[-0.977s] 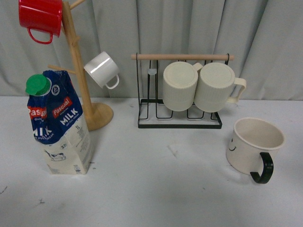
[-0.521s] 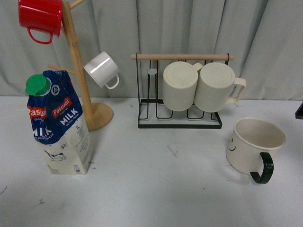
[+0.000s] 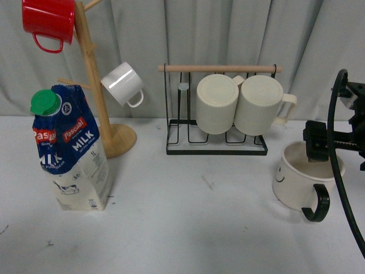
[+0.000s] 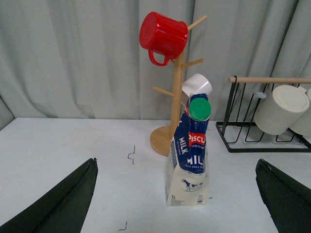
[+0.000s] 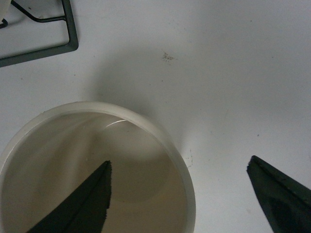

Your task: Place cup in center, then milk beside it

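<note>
The cup [image 3: 296, 182], cream with a black loop handle and a smiley face, stands upright on the white table at the right. My right gripper [image 3: 325, 148] is open and hangs over its rim. In the right wrist view, one finger [image 5: 87, 204] is over the cup's [image 5: 146, 121] inside and the other finger [image 5: 282, 194] is outside, above the table; my right gripper [image 5: 179, 162] straddles the rim. The milk [image 3: 71, 151] stands upright at the left. My left gripper [image 4: 176, 161] is open, with the milk [image 4: 189, 160] ahead of it between the fingers and apart from them.
A wooden mug tree [image 3: 94, 85] behind the milk holds a red mug [image 3: 48, 20] and a small white mug [image 3: 122, 84]. A black wire rack [image 3: 217, 145] at the back centre holds two ribbed cream mugs [image 3: 217, 103]. Bare table [image 3: 188, 217] lies between milk and cup.
My right arm has come in from the right edge and now hangs over the cup. The cup and the milk have not moved.
</note>
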